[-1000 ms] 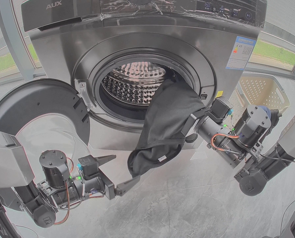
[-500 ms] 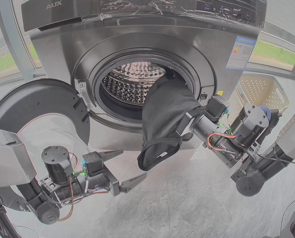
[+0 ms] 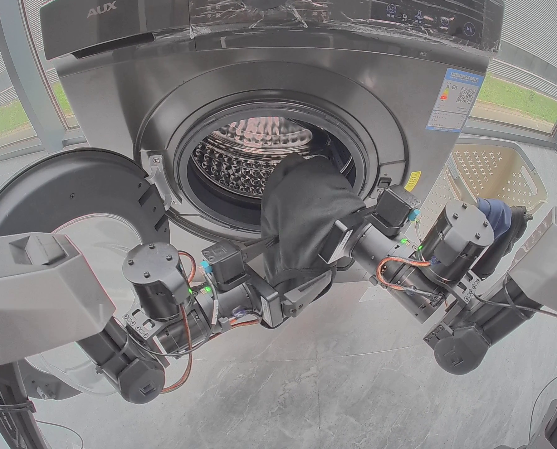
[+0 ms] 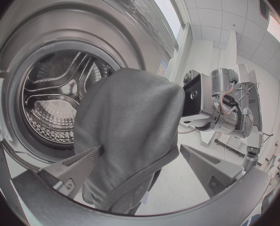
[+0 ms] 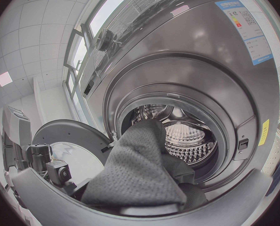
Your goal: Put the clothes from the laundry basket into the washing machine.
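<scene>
The left gripper point(image 3: 291, 269) has its jaws spread either side of the hanging hem of the black mesh garment point(image 3: 303, 207), pinching nothing. The right gripper point(image 3: 342, 239) is buried in that cloth, its jaws closed on it. The garment is draped over the right gripper in front of the drum mouth point(image 3: 247, 157), mostly outside, so a low push could snag it on the lower rim point(image 3: 228, 229) or drop it on the floor point(image 3: 353, 375). The drum offers deep room ahead, while the open door point(image 3: 72, 194) hems the left arm and the laundry basket point(image 3: 497, 169) the right.
</scene>
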### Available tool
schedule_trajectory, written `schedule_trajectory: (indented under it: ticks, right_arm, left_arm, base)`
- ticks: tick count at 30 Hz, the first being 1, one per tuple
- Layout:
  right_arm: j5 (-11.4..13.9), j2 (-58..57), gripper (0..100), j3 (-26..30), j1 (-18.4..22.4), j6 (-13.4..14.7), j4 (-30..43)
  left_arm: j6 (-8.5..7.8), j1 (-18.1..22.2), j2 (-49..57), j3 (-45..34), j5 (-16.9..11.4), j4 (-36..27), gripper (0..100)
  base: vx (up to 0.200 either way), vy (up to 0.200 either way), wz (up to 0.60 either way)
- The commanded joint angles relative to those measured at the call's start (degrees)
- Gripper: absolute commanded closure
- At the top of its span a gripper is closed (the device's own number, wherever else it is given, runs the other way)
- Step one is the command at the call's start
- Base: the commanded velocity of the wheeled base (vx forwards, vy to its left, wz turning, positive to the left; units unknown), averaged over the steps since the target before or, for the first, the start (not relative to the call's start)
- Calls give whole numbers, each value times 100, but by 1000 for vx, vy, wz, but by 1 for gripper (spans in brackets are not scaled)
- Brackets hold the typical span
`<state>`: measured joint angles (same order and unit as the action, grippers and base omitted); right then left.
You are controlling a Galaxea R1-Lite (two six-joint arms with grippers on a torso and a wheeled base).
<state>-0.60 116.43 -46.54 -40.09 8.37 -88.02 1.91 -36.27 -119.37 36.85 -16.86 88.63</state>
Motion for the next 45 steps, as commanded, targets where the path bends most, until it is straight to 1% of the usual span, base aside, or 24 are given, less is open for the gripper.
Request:
schedule_trajectory:
  ticks: [1, 4, 5, 6, 7, 8, 10, 15, 18, 29, 31, 32, 37, 42, 44, 45]
  right_arm:
    - [-2, 55, 100, -13, -42, -3, -14]
    - [-11, 55, 100, -4, -69, 6, -14]
    - [-81, 55, 100, 5, -95, -3, -14]
    - [-142, 55, 100, 14, -104, -3, -14]
    - [-186, 46, 100, 40, -148, -3, -14]
    - [-195, 46, 100, 49, -174, -3, -14]
    - [-204, 46, 100, 66, -218, -3, -5]
    - [-204, 46, 100, 66, -271, -3, -5]
    - [-239, 46, 100, 66, -315, -3, -5]
    - [-248, 37, 100, 66, -394, 6, -14]
    - [-248, 46, 100, 66, -394, 15, -14]
    - [-248, 46, 100, 66, -394, 15, -14]
    - [-248, 46, 100, 66, -411, 33, -31]
    - [-257, -24, 100, 339, -332, 68, -67]
    - [-257, -50, 100, 436, -306, 112, -75]
    - [-257, -94, 100, 541, -209, 156, -75]
  left_arm:
    - [-7, -73, -280, 85, 16, 6, 0]
    - [-33, -65, -368, 156, 16, -3, 0]
    - [-42, -38, -473, 252, 34, -21, 0]
    - [-42, -12, -561, 384, 86, -30, 0]
    - [-51, -3, -719, 604, 262, -47, 0]
    - [-60, 23, -807, 744, 359, -65, 0]
    - [-60, 93, -948, 999, 438, -135, 0]
    - [-51, 102, -1115, 1325, 473, -284, 0]
    - [-51, 102, -1185, 1404, 473, -311, 0]
    - [-51, 93, -1396, 1535, 482, -293, 0]
    - [-51, 85, -1422, 1615, 543, -267, 0]
    - [-51, 85, -1449, 1659, 605, -267, 100]
    - [-33, 76, -1475, 1790, 640, -267, 100]
    - [46, 146, -1414, 2142, 948, -240, 100]
    - [72, 199, -1352, 2160, 1000, -232, 100]
    - [107, 217, -1203, 2116, 1009, -232, 100]
  base:
    - [0, 0, 0]
    - [0, 0, 0]
    - [0, 0, 0]
    - [0, 0, 0]
    - [0, 0, 0]
    - [0, 0, 0]
    - [0, 0, 0]
    - [0, 0, 0]
    - [0, 0, 0]
    - [0, 0, 0]
    - [0, 0, 0]
    - [0, 0, 0]
    - [0, 0, 0]
    - [0, 0, 0]
    - [0, 0, 0]
    - [0, 0, 0]
